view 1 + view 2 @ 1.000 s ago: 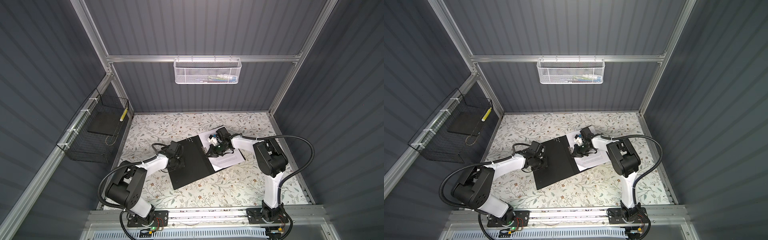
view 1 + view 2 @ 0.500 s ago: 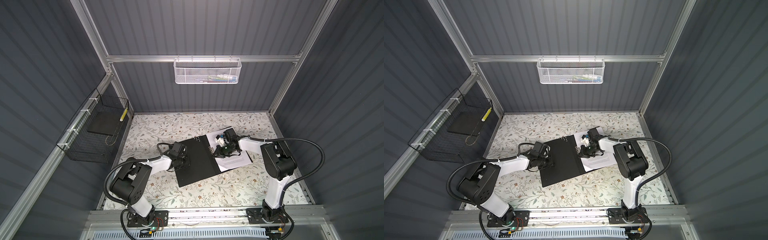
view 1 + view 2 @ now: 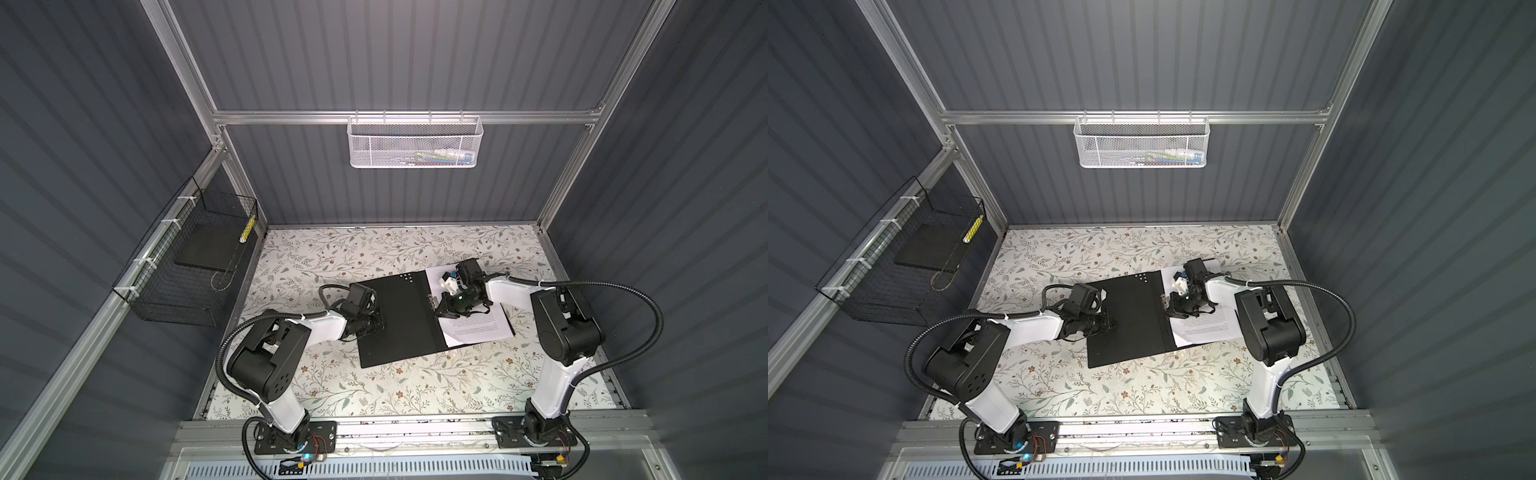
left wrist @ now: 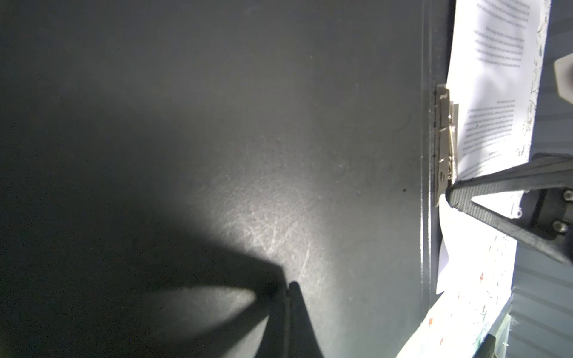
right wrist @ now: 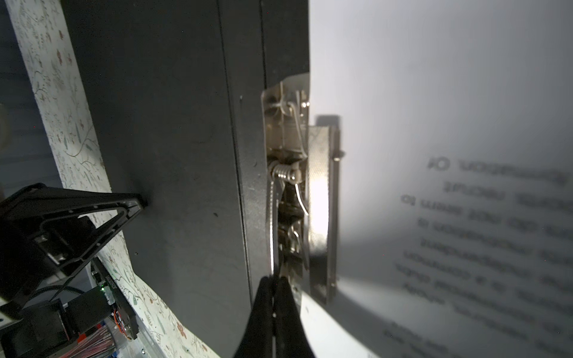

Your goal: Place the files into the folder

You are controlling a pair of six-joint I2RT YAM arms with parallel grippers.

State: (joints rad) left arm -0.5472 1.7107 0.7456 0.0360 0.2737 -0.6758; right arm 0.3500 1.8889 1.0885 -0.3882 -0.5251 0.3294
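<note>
Under the tip of the left gripper [image 3: 380,326] lies the folder [image 3: 399,320], spread open with its black inside facing up on the flower-patterned table cover [image 3: 332,257]. The gripper's jaws are clenched together with nothing between them. In the left wrist view their joined point meets the bare black half of the folder, casting a broad shadow beside it. That contact sits near the outer edge of this half, on the side away from the right gripper [image 3: 438,309].

Between the two grippers runs the folder's spine [image 5: 248,155]. The right gripper is clenched as well, its fingertips meeting at one end of the metal clip [image 5: 297,192] fixed just beside the spine. The pictures do not show whether a sliver of the clip is nipped between them.

Beyond the right gripper, on the side away from the left one, lie the files [image 3: 478,328], white sheets printed with small dark text. They rest on the folder's other half, and their near edge is tucked under the clip's bar. In both top views the right arm reaches over the sheets and hides part of them. One corner of the files lies just inside the folder's edge.
</note>
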